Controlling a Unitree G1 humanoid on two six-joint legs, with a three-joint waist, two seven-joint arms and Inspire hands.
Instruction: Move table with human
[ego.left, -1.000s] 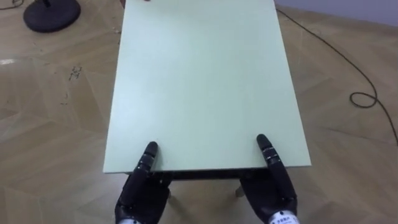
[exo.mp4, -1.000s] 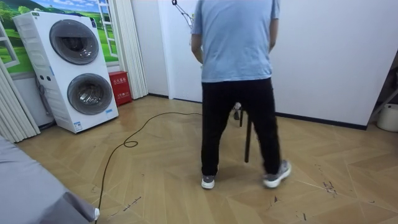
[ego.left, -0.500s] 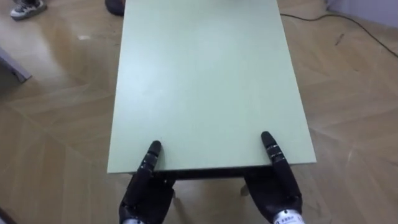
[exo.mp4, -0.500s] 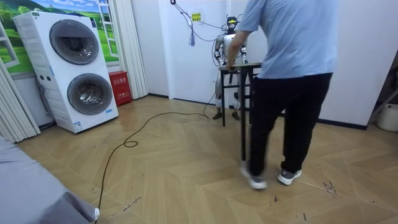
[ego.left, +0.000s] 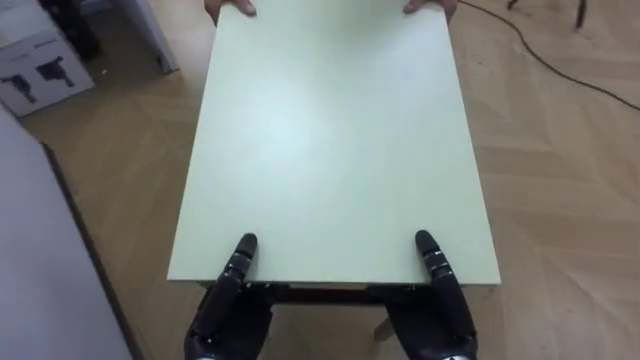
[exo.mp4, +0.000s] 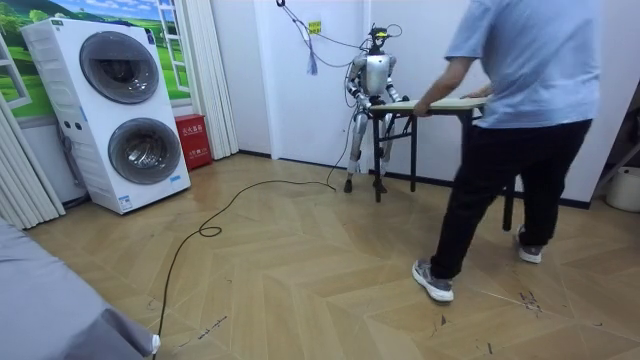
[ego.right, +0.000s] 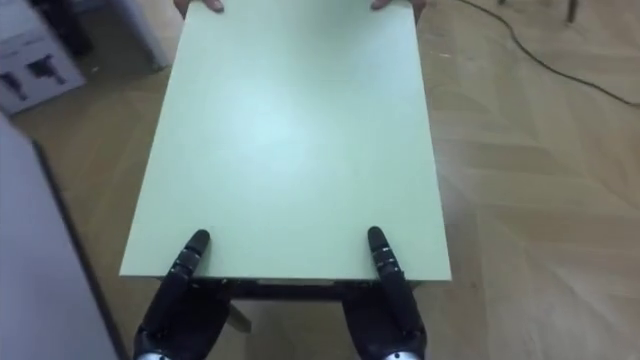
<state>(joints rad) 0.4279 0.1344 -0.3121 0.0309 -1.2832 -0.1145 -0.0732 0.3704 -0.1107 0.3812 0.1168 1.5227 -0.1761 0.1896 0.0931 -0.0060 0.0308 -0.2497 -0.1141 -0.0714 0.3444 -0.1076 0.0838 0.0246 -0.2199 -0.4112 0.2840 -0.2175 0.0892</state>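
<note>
A pale green table (ego.left: 330, 150) stretches away from me, off the floor in the room view (exo.mp4: 445, 103). My left hand (ego.left: 230, 300) grips its near edge at the left, thumb laid on top and palm below. At the right of that edge my right hand (ego.left: 442, 305) holds it the same way. A person's hands (ego.left: 228, 6) hold the far edge at both corners. In the room view the person (exo.mp4: 520, 130) stands at the table's end on the room view's right, and I stand at the other end by the white wall.
A white box (ego.left: 30, 65) sits on the floor at the upper left, and a grey surface (ego.left: 40, 260) fills the left side. A dark cable (ego.left: 540, 55) crosses the wood floor at the upper right. A stacked washer and dryer (exo.mp4: 120, 110) stands on the room view's left.
The table has swung round with the person, who stepped to the room view's right. The floor under the table has shifted. Both my hands keep the same hold.
</note>
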